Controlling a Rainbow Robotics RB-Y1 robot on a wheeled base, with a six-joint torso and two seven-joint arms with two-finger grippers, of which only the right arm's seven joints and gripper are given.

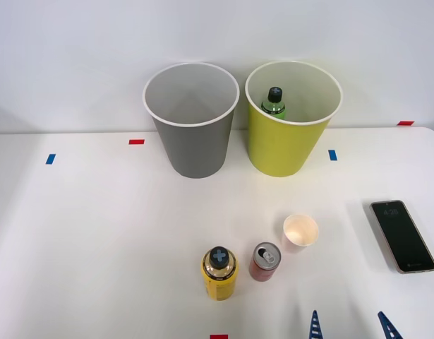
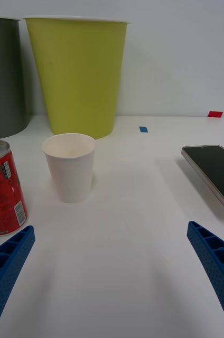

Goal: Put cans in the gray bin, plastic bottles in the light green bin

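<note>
The red can (image 1: 264, 262) stood upright on the table (image 1: 97, 247), pull tab facing up, beside the yellow bottle (image 1: 219, 274), near the wide-open, empty tool (image 1: 349, 326).

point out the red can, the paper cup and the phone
red can (image 1: 264, 261), front view, silver top by the tab
paper cup (image 2: 70, 171), right wrist view, front wall
phone (image 1: 403, 235), front view, dark screen

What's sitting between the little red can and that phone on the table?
A small white paper cup stands upright between the red can and the phone, close beside the can; the rest toward the phone is bare table. The front view shows it.
</note>
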